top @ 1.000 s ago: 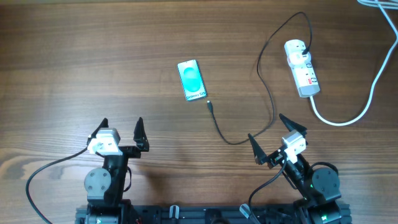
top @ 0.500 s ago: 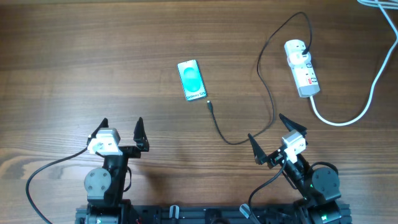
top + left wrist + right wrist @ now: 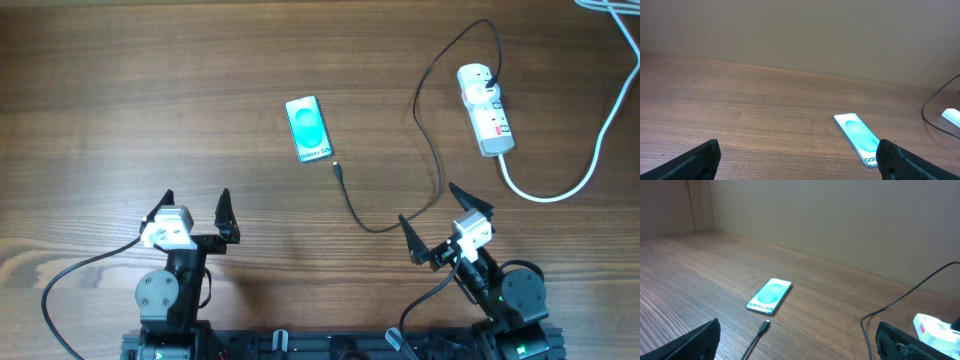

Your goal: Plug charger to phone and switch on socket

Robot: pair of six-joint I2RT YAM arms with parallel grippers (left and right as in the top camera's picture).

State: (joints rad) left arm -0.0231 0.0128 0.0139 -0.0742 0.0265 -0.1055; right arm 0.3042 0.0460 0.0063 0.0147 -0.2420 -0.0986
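Dark wood-grain table (image 3: pixel 120 100) fills the overhead view, and nothing on it has moved over the last second. Both arms sit parked at the near edge, exactly where they were.

The left claw (image 3: pixel 195 200) is spread wide and empty. The right claw (image 3: pixel 428 205) is also spread wide and grips nothing.

The phone (image 3: pixel 308 128) lies screen up, well ahead of the left claw and off to its right. From the right claw it is ahead and to the left.

The charger (image 3: pixel 437 165), a thin black cable, starts at the socket (image 3: pixel 485 123), which is far ahead and slightly right of the right claw. It curves down close in front of that claw, then loops back. Its plug tip (image 3: pixel 337 168) rests just short of the phone's near end, not inserted. A thick white cord (image 3: pixel 560 190) trails from the socket to the right.

With nothing stirring, the task appears not yet begun. The plug tip has to be picked up and pushed into the phone, and the socket's switch pressed. The right claw is nearest the cable, so it seems the likelier one to reach first.
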